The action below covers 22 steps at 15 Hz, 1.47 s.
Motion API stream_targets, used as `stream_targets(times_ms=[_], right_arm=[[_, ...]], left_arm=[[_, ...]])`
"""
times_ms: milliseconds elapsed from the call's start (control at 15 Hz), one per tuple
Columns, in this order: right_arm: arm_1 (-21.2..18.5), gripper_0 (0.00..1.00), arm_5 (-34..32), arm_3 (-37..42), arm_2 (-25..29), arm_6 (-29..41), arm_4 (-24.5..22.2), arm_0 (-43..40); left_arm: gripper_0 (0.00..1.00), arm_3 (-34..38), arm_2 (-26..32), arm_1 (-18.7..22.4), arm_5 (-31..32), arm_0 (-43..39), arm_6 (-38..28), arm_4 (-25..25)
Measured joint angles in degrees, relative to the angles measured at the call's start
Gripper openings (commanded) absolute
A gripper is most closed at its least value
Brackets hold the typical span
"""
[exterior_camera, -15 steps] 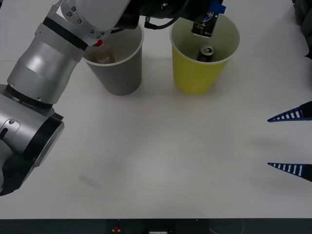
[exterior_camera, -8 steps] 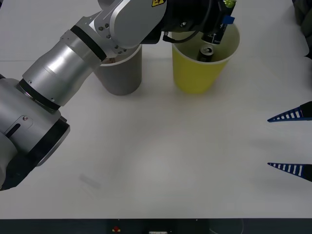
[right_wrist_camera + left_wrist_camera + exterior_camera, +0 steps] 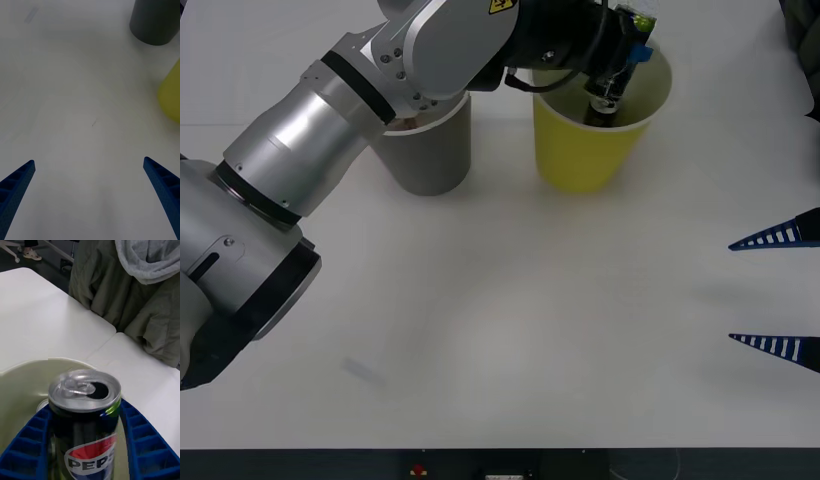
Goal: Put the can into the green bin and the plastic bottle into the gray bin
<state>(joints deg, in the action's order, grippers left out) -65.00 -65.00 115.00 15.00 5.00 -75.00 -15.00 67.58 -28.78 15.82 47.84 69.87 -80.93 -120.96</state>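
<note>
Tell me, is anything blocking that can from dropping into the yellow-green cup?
Nothing blocks it. The left gripper holds the can over the green bin; another can already lies inside, below it.

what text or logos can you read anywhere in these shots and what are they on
"PEPSI", only the letters "PEPS" clear, with the red, white and blue logo: on the can held by the left gripper over the green bin.
Yellow warning sticker on the left arm: symbol only, no words legible.
</note>
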Motion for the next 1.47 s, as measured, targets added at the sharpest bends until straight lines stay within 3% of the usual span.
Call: stream_targets(times_ms=[333, 600, 800, 933, 1133, 1467], right_arm=[[0.0, 1.0, 0.0, 0.0, 0.0, 0.0, 0.0, 0.0], [0.0, 1.0, 0.0, 0.0, 0.0, 0.0, 0.0, 0.0], [0.0, 1.0, 0.0, 0.0, 0.0, 0.0, 0.0, 0.0], [0.0, 1.0, 0.0, 0.0, 0.0, 0.0, 0.0, 0.0], [0.0, 1.0, 0.0, 0.0, 0.0, 0.0, 0.0, 0.0], [0.0, 1.0, 0.0, 0.0, 0.0, 0.0, 0.0, 0.0]], left_arm=[[1.0, 0.55, 1.31, 0.42, 1.78, -0.01, 3.56, 1.28], [1.0, 6.52, 12.42, 2.5, 19.55, -1.54, 10.18, 2.33], [1.0, 18.18, 15.6, 7.3, 23.15, -8.91, 11.54, 4.68], [1.0, 25.34, 16.26, 11.88, 23.18, -14.86, 13.87, 9.17], [1.0, 31.72, 17.6, 18.25, 23.37, -21.62, 16.97, 14.98], [1.0, 40.21, 24.71, 23.58, 30.36, -32.07, 24.27, 16.88]])
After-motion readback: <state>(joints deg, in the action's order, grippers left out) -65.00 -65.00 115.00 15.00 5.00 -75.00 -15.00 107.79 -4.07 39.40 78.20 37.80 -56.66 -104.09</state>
